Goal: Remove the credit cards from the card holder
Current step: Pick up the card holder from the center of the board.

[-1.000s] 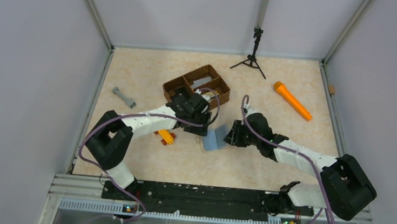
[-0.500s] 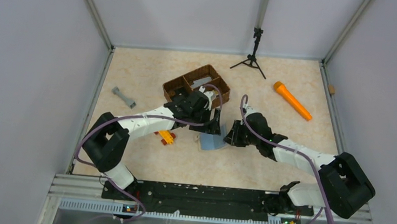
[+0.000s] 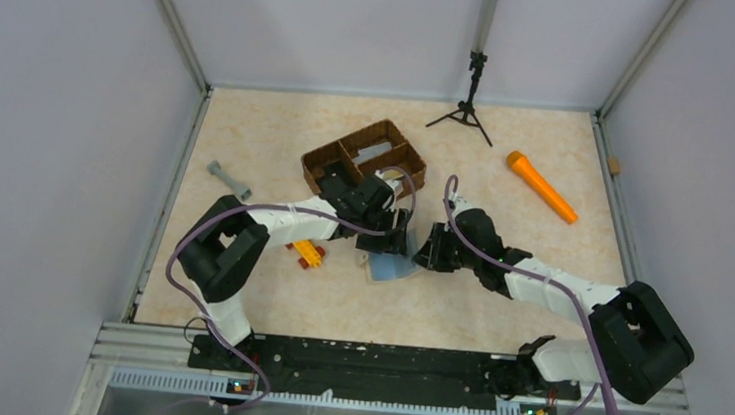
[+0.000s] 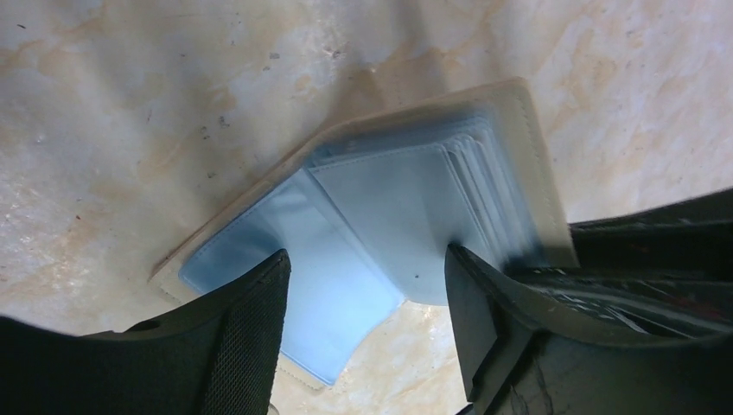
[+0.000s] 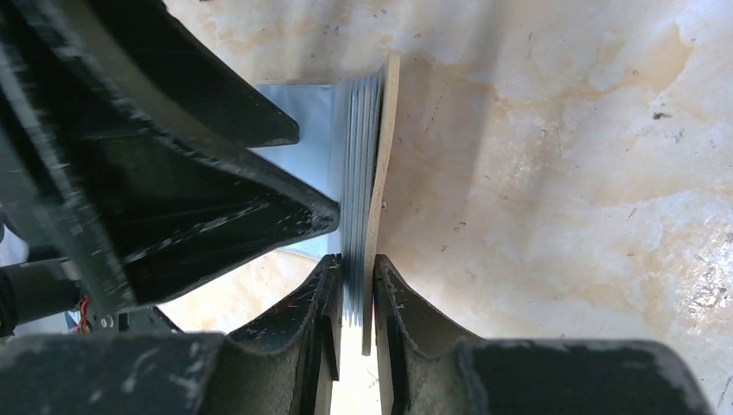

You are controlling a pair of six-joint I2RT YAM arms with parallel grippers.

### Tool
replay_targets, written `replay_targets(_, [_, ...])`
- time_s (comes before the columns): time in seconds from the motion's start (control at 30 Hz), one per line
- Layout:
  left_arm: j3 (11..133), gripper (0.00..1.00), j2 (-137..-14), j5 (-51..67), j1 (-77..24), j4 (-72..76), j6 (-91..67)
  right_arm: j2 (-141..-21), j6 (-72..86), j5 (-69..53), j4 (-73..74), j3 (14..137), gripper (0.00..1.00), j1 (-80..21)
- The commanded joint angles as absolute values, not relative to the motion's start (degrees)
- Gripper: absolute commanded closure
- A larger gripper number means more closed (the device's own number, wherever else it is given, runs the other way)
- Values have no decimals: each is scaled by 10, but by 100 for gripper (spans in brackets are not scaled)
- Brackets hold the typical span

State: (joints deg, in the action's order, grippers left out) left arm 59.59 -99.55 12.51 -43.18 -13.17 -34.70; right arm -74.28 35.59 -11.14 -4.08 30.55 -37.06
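- At frame centre in the top view, the card holder (image 3: pixel 390 267) sits open, pale blue sleeves showing; their contents cannot be made out.
- Right gripper (image 5: pixel 354 290) pinches its edge.
- Left gripper (image 4: pixel 365 255), fingers spread, has slid rightward over it since a second ago.

One card holder (image 3: pixel 390 268) lies open on the counter (image 3: pixel 509 150). It has several pale blue sleeves (image 4: pixel 380 207), too blurred to count exactly. One brown wicker tray (image 3: pixel 341 145) has one gray piece (image 3: pixel 373 151) inside. Also on the counter are one orange stick (image 3: pixel 541 187), one gray dumbbell-shaped piece (image 3: pixel 228 178), one yellow toy piece (image 3: pixel 307 252) and one small black tripod (image 3: pixel 467 111). One tan block (image 3: pixel 613 166) sits at the right edge. There are two arms, the left arm (image 3: pixel 282 222) and the right arm (image 3: pixel 538 280).
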Motion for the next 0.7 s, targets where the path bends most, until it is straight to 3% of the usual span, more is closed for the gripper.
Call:
replay_targets(0.0, [623,34,-1023,99,-433,-156,-335,-724,353,-114,-64,320,81,-374])
replay_targets(0.43, [650,68,-1057,25,-433,-249,-291,-717,350,-96,-55,320,87,-374])
replay_targets(0.67, [647,73,-1066,10,-433,-251,-288,-716,349,-101,-51,326,67,-374])
